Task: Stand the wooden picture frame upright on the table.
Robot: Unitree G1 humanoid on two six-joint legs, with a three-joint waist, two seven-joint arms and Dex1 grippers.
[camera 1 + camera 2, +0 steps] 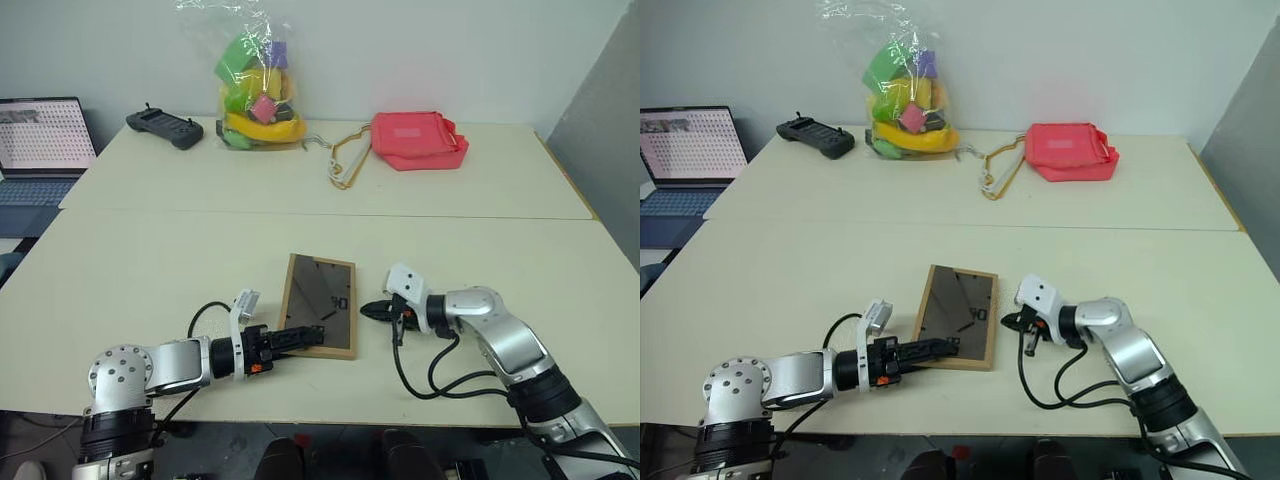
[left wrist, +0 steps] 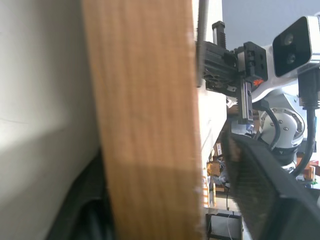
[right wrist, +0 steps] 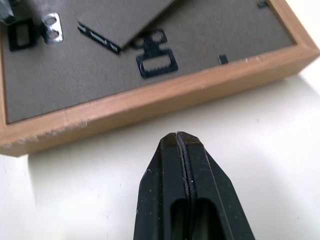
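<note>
The frame (image 1: 319, 305) lies back-up on the near table (image 1: 140, 270), long axis near to far. The left gripper (image 1: 305, 338) reaches over its near left corner, fingers straddling the edge, grip uncertain. The right gripper (image 1: 372, 310), pinched shut and empty, sits just right of it

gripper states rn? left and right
Left gripper: fingers astride the wooden picture frame edge; grip cannot be told.
Right gripper: shut, empty, beside the frame.
</note>
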